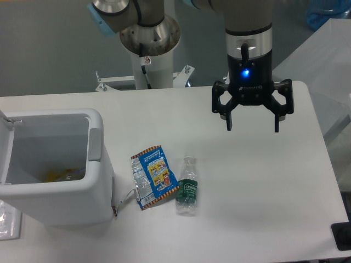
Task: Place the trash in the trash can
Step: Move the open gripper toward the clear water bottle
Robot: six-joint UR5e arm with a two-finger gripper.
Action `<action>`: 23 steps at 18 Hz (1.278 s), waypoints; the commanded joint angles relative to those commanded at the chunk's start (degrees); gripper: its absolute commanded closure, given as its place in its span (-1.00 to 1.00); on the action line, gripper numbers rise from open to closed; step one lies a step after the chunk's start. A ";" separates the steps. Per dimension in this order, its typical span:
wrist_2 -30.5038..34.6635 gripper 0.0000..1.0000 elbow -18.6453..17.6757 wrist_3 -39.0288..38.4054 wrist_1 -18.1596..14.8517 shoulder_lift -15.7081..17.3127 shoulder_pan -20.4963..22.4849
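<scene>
— Where is the pincer [252, 129] at this moment?

— It hangs above the white desk [263, 197], on the far right part of it. Its two fingers [228, 121] stand wide apart, and there is nothing between them. A small blue light shines on the body above the fingers.

— And the trash?

— Both pieces lie on the desk, well apart from the pincer, to its lower left in the picture. The bottle [188, 187] is on its side, with the cap pointing away from the camera and the green label around the middle. The wrapper [153, 176] is just beside it on the left, blue with silver edges, crumpled and a little tilted. I cannot tell if the two are touching.

— Where is the trash can [97, 181]?

— At the left edge of the desk, near the wrapper. Its lid [5, 143] is open, and inside, at the bottom, I see something yellow, but I cannot say what it is.
</scene>
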 joint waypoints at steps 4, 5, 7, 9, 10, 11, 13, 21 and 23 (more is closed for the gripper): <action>0.18 -1.00 0.00 0.09 0.35 -0.17 0.09; 0.18 -1.00 0.00 0.09 0.35 -0.26 0.09; 0.00 -1.00 -0.17 0.09 0.35 -0.26 0.09; 0.00 -1.00 -0.44 0.00 0.35 -0.26 0.09; -0.17 -1.00 -0.61 0.00 0.26 -0.26 0.09; -0.26 -1.00 -0.70 0.00 0.26 -0.26 0.09; -1.05 -1.00 -0.44 -0.17 0.26 -1.22 0.18; -3.43 -1.00 -2.02 -2.28 3.69 -2.90 0.62; -3.25 -1.00 -3.24 -2.55 3.78 -3.60 0.35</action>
